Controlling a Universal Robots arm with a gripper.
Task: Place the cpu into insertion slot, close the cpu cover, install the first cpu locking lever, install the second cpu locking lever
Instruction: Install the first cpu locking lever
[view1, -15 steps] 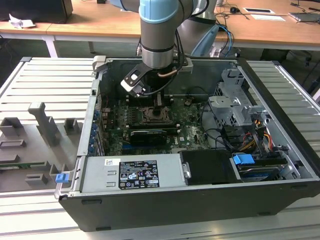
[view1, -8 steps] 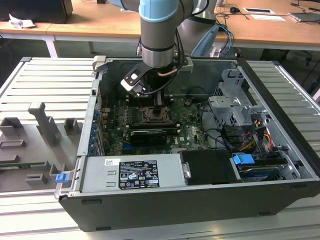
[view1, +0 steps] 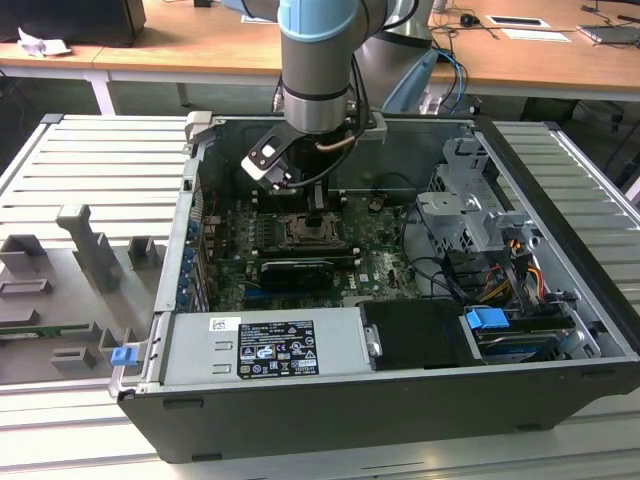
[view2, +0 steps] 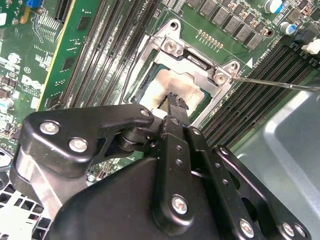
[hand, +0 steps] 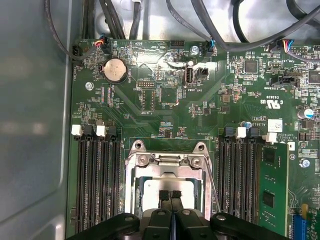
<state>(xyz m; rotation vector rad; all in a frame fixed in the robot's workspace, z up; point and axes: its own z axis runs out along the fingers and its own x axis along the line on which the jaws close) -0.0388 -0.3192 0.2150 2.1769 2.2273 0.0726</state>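
In the exterior view you see the arm reaching down into the open computer case (view1: 330, 420), which sits on the slatted metal counter (view1: 90, 160). The tool (view1: 318, 228) hangs low over the middle of the green motherboard (view1: 380, 262), right above the insertion slot (view1: 298, 236). The grey power supply (view1: 270, 345) lies along the case's near wall, and the drive cage (view1: 470, 205) is at the exterior view's right. In the second wrist view your tool (view2: 176, 100) has its two black fingers drawn together with nothing between them. Their tips come down through the open window of the cpu cover (view2: 197, 65) and meet the pale silver cpu (view2: 172, 82). The cover lies down flat around the chip, and a thin metal lever rod (view2: 275, 83) runs out from one corner of the cover across the black memory slots (view2: 260, 95). In the first wrist view you look along the tool (hand: 169, 195). The closed fingertips sit side by side on the cpu (hand: 155, 189), near the middle of the window, with the cpu cover (hand: 167, 172) framing them. The lever rod (hand: 213, 189) runs just beside one edge of the cover. Memory slots (hand: 95, 180) flank the socket on both sides, and a round coin battery (hand: 115, 70) sits well apart from it.
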